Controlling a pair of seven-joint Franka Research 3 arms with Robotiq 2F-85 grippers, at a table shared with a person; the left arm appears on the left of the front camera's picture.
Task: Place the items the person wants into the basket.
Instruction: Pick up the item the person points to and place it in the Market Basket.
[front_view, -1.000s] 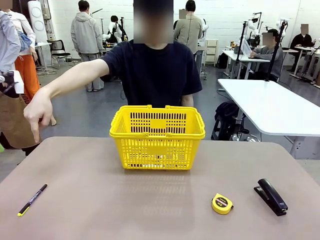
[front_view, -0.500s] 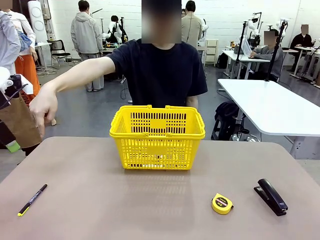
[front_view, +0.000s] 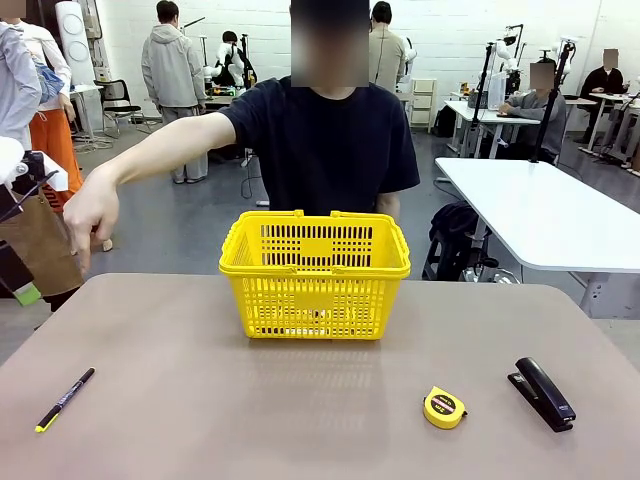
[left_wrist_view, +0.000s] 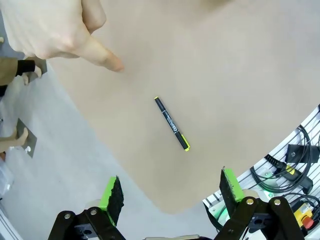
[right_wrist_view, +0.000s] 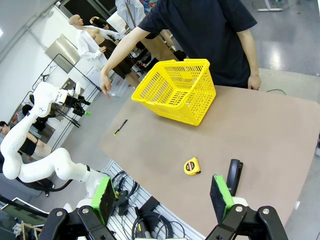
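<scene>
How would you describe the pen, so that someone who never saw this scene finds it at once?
Start from the yellow basket in the middle of the table. The pen lies alone toward the robot's near left corner, on the side of the person's outstretched hand. It is thin and black with yellow ends, unlike the round tape measure and black stapler on the right.

Pen (left_wrist_view: 171, 123) print unreadably small, hand (left_wrist_view: 45, 30) cut by edge, basket (front_view: 314, 290) floor probably hidden

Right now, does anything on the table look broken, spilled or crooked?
Nothing stands out. The basket stands upright, and the pen, tape measure and stapler lie flat on the table, well apart.
</scene>
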